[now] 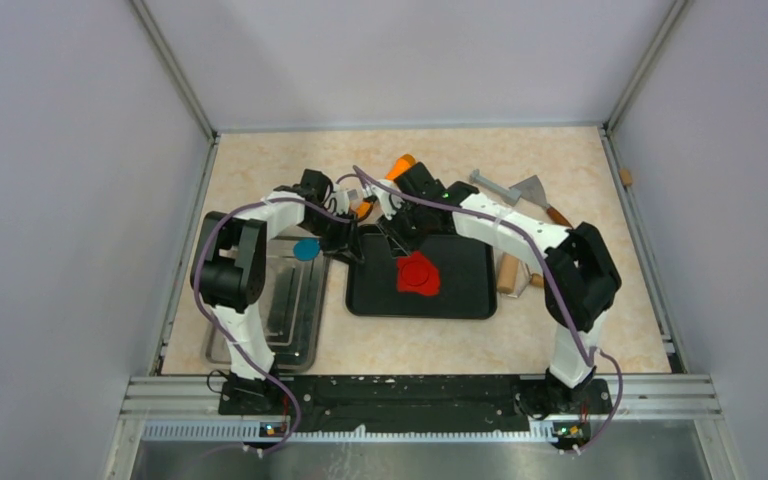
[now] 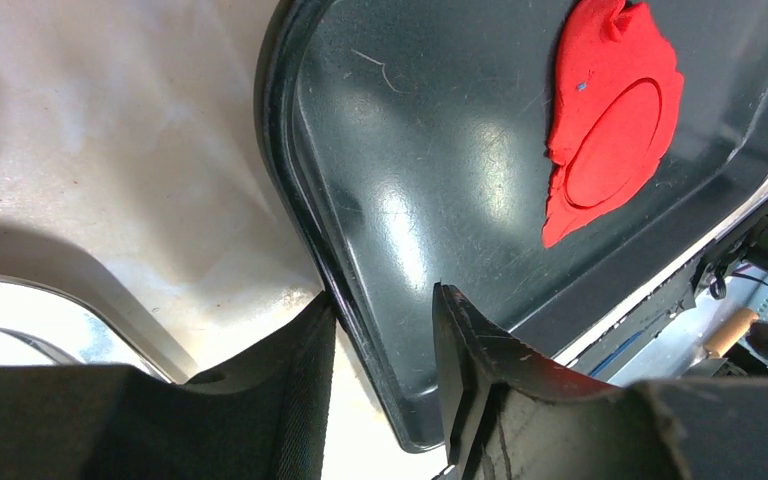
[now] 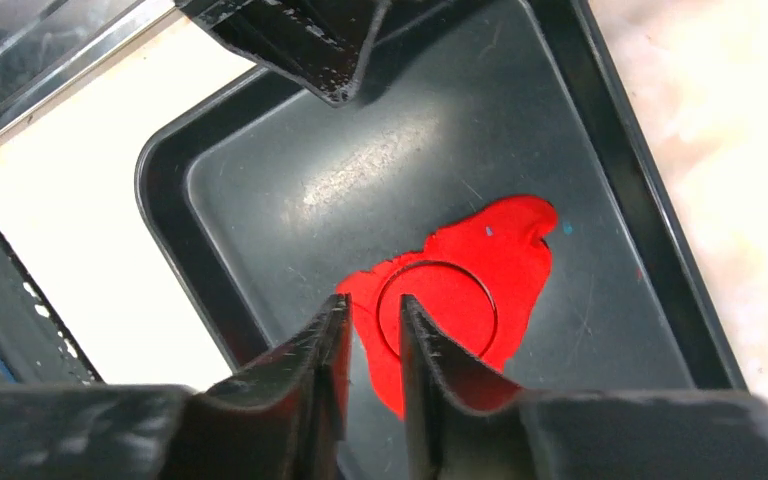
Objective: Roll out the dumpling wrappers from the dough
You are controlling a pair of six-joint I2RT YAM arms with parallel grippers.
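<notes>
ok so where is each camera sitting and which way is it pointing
top external: above and behind the bases, looking down; left arm and right arm both show, meeting over the black tray holding the dough.
left wrist: on the left arm, facing the tray; left gripper astride its rim.
right wrist: on the right arm, looking down; right gripper over the dough's edge.
shared: both wrist views show the tray and the circle-marked dough.

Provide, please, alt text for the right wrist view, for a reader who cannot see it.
A flat sheet of red dough, scored with a circular cut, lies in a black tray on a pale table. The right gripper, its jaws narrowly apart and holding nothing, hangs over the sheet's edge at the bottom of the view.
</notes>
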